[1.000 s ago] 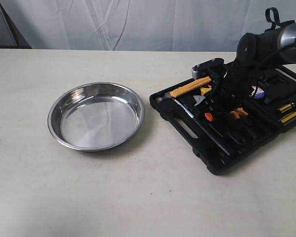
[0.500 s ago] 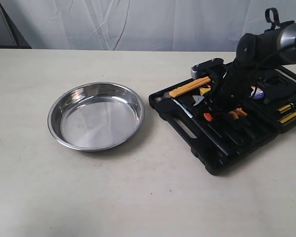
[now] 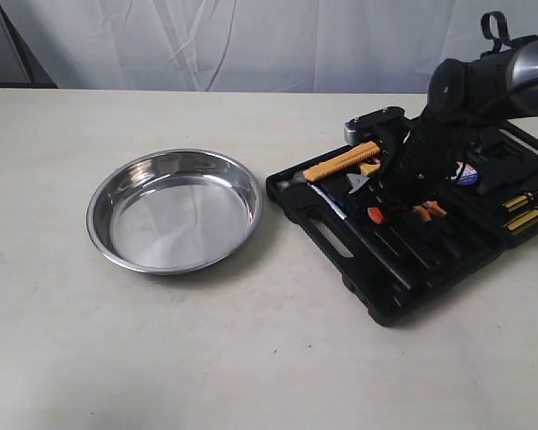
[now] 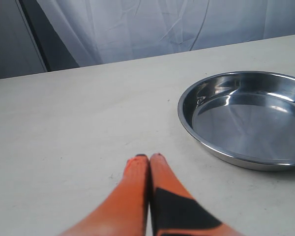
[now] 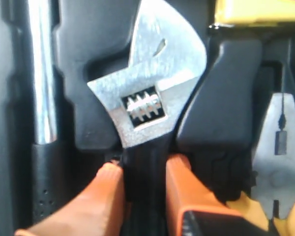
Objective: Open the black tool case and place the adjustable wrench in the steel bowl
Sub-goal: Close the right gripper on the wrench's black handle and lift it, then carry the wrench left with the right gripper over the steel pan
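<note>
Right wrist view gives the close detail: the right gripper (image 5: 143, 169) has its orange fingers (image 5: 108, 179) pressed against both sides of the black handle of the adjustable wrench (image 5: 147, 93), with no gap showing. The silver head sits over its moulded slot in the black tool case (image 5: 226, 88), between a chrome shaft (image 5: 42, 73) and the silver pliers (image 5: 280, 142). Whether the wrench is raised off the slot cannot be told.

Exterior view adds the layout. The black tool case (image 3: 377, 269) lies open near the right edge of the table (image 3: 251, 358), its lid spread flat toward the far right corner. The right gripper (image 3: 386, 193) reaches down into the tray, and the adjustable wrench (image 3: 357, 182) shows only as a small silver head just beside the orange-handled hammer (image 3: 341, 161). The steel bowl (image 3: 106, 240) stands left of the case, close to it but apart.

Only the left wrist view shows the left gripper (image 4: 149, 157): its orange fingers are pressed together on nothing, well above bare table, with the steel bowl (image 4: 187, 123) near.
</note>
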Tool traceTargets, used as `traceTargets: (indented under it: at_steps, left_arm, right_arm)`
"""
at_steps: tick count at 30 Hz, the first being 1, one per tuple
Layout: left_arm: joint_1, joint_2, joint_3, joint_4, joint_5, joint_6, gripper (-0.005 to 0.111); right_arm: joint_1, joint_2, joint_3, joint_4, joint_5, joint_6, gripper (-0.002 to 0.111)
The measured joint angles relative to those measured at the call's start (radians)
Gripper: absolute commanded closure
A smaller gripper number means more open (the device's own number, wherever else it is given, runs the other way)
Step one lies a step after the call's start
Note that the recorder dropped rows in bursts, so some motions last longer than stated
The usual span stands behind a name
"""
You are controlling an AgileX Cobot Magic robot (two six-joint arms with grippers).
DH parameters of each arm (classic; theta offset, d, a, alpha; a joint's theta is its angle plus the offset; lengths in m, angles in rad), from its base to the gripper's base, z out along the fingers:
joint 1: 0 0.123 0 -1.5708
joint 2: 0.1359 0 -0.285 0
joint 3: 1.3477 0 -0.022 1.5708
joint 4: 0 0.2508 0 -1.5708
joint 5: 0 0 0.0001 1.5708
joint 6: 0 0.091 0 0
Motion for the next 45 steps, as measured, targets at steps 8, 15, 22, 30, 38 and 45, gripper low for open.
traceTargets:
  at_steps: [8,15,22,30,38,45]
  left_arm:
    - [0.0,0.0,0.0,0.0,0.0,0.0,0.106]
    - [0.0,0.0,0.0,0.0,0.0,0.0,0.106]
    - [0.0,0.0,0.0,0.0,0.0,0.0,0.106]
    - [0.0,0.0,0.0,0.0,0.0,0.0,0.106]
    - [0.0,0.0,0.0,0.0,0.0,0.0,0.106]
    - [0.0,0.0,0.0,0.0,0.0,0.0,0.106]
  right_arm:
    - [0.002,-0.075,0.004,0.0,-0.006,0.014,0.109]
    - [0.002,-0.094,0.004,0.01,0.005,0.02,0.109]
    - [0.002,-0.153,0.004,0.052,0.013,0.043,0.109]
    - [0.113,-0.145,-0.111,0.084,0.015,0.045,0.109]
    - [0.254,0.027,-0.464,0.101,0.164,0.045,0.109]
    - [0.314,0.241,-0.784,0.202,0.278,0.045,0.109]
